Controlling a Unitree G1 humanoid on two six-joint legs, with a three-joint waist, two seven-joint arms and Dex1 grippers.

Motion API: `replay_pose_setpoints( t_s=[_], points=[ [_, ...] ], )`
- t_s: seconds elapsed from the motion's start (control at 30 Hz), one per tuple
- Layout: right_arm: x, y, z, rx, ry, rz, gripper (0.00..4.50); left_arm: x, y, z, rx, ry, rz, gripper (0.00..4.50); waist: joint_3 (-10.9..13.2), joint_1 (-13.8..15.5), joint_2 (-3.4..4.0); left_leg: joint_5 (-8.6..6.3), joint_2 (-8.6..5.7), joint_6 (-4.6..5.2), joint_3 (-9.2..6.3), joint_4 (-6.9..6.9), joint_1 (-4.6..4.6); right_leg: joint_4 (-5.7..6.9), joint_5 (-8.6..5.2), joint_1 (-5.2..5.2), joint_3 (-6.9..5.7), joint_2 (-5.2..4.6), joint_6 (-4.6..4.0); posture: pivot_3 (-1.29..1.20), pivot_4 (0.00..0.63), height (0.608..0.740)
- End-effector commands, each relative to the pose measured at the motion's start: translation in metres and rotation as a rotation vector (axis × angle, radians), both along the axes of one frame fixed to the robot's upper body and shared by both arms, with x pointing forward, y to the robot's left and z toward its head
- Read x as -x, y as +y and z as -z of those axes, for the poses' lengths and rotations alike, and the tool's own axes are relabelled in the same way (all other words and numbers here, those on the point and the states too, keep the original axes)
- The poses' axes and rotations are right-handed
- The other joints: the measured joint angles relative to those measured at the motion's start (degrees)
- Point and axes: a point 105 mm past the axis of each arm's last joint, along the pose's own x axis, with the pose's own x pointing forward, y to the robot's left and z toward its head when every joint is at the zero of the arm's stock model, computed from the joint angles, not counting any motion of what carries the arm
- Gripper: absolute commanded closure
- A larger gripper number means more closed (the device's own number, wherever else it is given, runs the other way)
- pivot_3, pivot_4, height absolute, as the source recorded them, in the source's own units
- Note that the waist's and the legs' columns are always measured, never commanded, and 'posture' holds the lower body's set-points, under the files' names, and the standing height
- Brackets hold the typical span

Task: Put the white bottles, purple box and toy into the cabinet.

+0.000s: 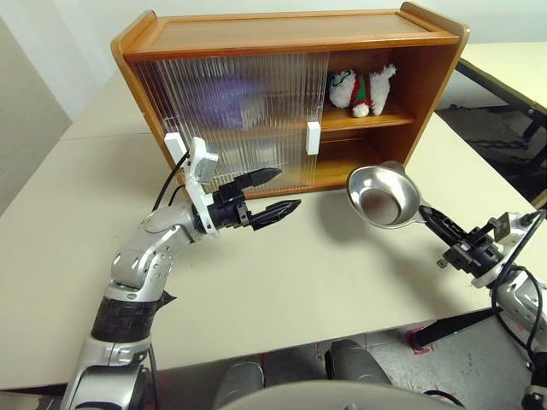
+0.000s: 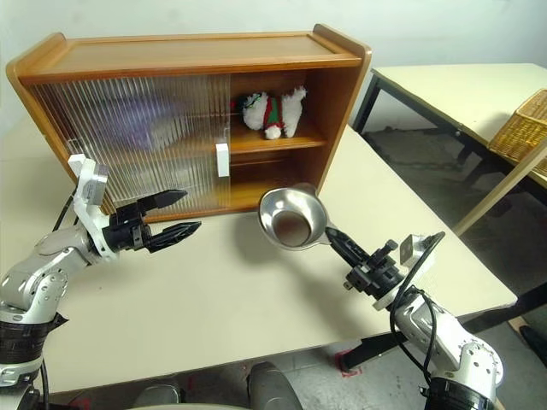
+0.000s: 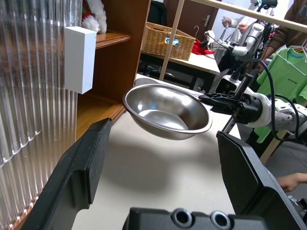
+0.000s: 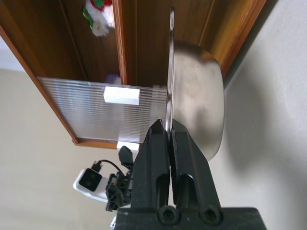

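Toy (image 1: 362, 89) shelved, apparently beyond bowl-gripping right fingers (image 1: 438, 224).

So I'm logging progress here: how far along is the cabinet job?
Done: the toy sits on the cabinet's upper shelf, and a purple shape, likely the purple box, shows behind the ribbed door. In hand: the right gripper pinches a metal bowl by its handle. The white bottles can't be made out.

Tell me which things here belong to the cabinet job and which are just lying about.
Belong to the job:
- cabinet
- toy, on its upper shelf
- purple box, blurred behind the ribbed door

Just about:
- metal bowl, pinched at the handle by the right pincer
- wicker basket on the far table
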Motion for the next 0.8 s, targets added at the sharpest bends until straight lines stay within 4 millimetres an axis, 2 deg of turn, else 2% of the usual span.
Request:
replay_pose_setpoints(
  t_s=[0.03, 0.37, 0.8],
  points=[
    [-0.009, 0.008, -0.008, -0.028, -0.025, -0.009, 4.46, -0.001, -0.005, 0.003, -0.008, 0.007, 0.020, 0.00, 0.0, -0.2, 0.00, -0.01, 0.00, 0.01, 0.00, 0.00, 0.00, 0.00, 0.00, 0.00, 0.00, 0.00, 0.00, -0.21, 0.000, 0.740],
    [-0.045, 0.021, -0.014, -0.036, -0.045, -0.025, 4.46, -0.001, 0.002, -0.001, -0.018, -0.004, -0.008, 0.00, 0.0, -0.3, 0.06, -0.01, 0.00, 0.02, 0.00, 0.00, -0.04, 0.00, 0.02, -0.04, 0.00, 0.00, -0.02, -0.17, 0.000, 0.740],
    [-0.079, 0.043, -0.009, -0.057, -0.033, -0.040, 4.46, 0.002, 0.006, -0.001, -0.021, -0.006, -0.036, 0.00, -0.1, 0.8, 0.08, -0.01, 0.01, 0.01, -0.01, 0.02, -0.03, 0.01, 0.15, -0.04, 0.00, 0.00, -0.26, -0.14, 0.000, 0.740]
  ],
)
